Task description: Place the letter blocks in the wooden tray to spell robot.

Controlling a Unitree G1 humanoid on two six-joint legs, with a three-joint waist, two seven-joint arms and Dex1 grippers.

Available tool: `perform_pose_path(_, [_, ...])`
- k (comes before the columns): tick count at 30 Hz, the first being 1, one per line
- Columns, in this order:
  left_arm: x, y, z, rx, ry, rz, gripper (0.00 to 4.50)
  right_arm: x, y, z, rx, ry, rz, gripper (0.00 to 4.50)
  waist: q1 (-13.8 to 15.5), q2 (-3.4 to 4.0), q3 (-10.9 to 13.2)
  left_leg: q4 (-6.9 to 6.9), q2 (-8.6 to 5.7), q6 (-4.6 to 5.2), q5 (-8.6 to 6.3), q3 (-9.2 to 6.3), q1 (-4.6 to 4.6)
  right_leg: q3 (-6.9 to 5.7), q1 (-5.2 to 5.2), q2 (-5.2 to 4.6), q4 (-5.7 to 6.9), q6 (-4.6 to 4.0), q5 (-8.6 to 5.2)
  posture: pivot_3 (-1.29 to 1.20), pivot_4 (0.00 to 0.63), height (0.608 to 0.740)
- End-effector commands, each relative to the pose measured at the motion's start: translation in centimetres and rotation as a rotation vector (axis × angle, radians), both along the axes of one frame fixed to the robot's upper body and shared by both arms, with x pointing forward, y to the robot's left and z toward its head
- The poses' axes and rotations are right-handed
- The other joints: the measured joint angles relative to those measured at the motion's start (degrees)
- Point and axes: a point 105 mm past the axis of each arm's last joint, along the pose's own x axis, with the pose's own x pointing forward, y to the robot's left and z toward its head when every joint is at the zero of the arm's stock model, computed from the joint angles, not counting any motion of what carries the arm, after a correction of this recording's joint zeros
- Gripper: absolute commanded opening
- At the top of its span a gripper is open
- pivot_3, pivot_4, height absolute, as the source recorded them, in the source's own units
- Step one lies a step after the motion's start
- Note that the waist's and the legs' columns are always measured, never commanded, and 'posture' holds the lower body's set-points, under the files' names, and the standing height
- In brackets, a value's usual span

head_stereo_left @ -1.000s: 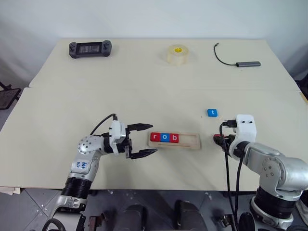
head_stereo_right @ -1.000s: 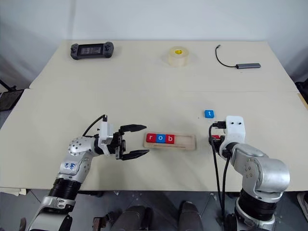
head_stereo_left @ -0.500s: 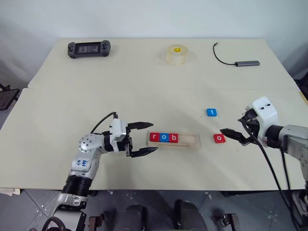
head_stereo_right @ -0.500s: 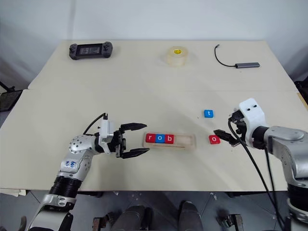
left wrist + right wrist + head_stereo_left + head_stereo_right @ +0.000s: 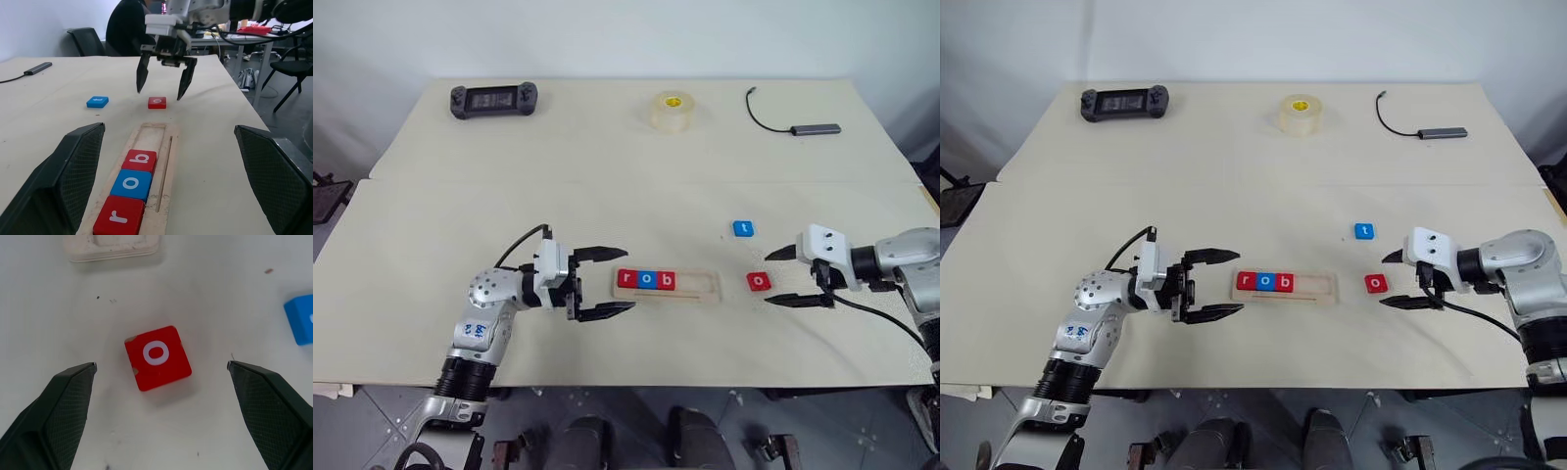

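The wooden tray (image 5: pixel 701 285) lies near the table's front edge, holding a red r (image 5: pixel 627 279), a blue o (image 5: pixel 647 280) and a red b (image 5: pixel 667 281) at its left end. A loose red o block (image 5: pixel 759 282) rests flat on the table just right of the tray. A blue t block (image 5: pixel 744 229) sits further back. My right gripper (image 5: pixel 769 280) is open, pointing left, its fingertips flanking the red o (image 5: pixel 157 357) from the right without touching it. At the tray's left end my left gripper (image 5: pixel 1239 281) hovers open and holds nothing.
At the back of the table are a black game controller (image 5: pixel 495 99), a tape roll (image 5: pixel 673 109) and a cable with a grey adapter (image 5: pixel 818 128). A seam runs across the table's middle. Behind the table in the left wrist view sits a person (image 5: pixel 128 27).
My right arm swung out to the right, its gripper rolled over and opened; its fingers now flank the red o block. The left gripper has stayed in place.
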Motion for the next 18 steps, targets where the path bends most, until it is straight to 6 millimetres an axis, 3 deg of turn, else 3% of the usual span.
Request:
perform_pose_path(1, [-0.4,0.3,0.8,-0.01,-0.032,0.008,4.5,0.4,-0.4,-0.4,-0.033,0.016,0.022,4.48,0.07,0.0,0.0,0.0,-0.01,0.0,0.0,0.0,0.0,0.0,0.0,-0.01,-0.01,0.0,0.0,0.0,0.15,0.74])
perform_pose_path(2, [-0.5,0.3,0.8,-0.01,-0.032,0.012,4.5,0.2,-0.5,-0.7,-0.042,0.034,0.031,4.48,0.09,0.0,0.0,0.0,-0.01,0.0,0.0,-0.02,0.0,-0.01,0.02,-0.01,0.0,0.0,0.0,0.0,0.15,0.74])
perform_pose_path(5, [-0.6,0.6,0.9,-0.007,-0.032,0.027,4.5,0.2,-0.4,-0.9,-0.021,0.058,0.037,3.91,0.17,0.0,0.0,0.01,-0.01,-0.01,0.0,-0.1,0.0,-0.07,0.06,-0.01,-0.05,0.0,0.0,0.0,0.15,0.74])
perform_pose_path(13, [-0.5,0.7,0.9,-0.011,-0.033,0.045,4.5,0.5,0.2,-0.5,-0.024,0.021,0.053,1.46,0.03,0.0,-0.01,0.12,0.0,-0.04,0.0,-0.09,0.09,-0.06,0.16,-0.01,0.0,-0.01,0.0,0.0,0.15,0.74])
perform_pose_path(18, [-0.2,0.8,0.8,-0.014,-0.035,0.057,4.5,1.0,1.6,2.2,0.047,0.006,0.047,1.46,0.0,0.02,-0.01,0.12,0.0,-0.06,0.0,-0.08,0.05,-0.03,0.08,-0.02,0.04,-0.01,0.0,0.0,0.15,0.74])
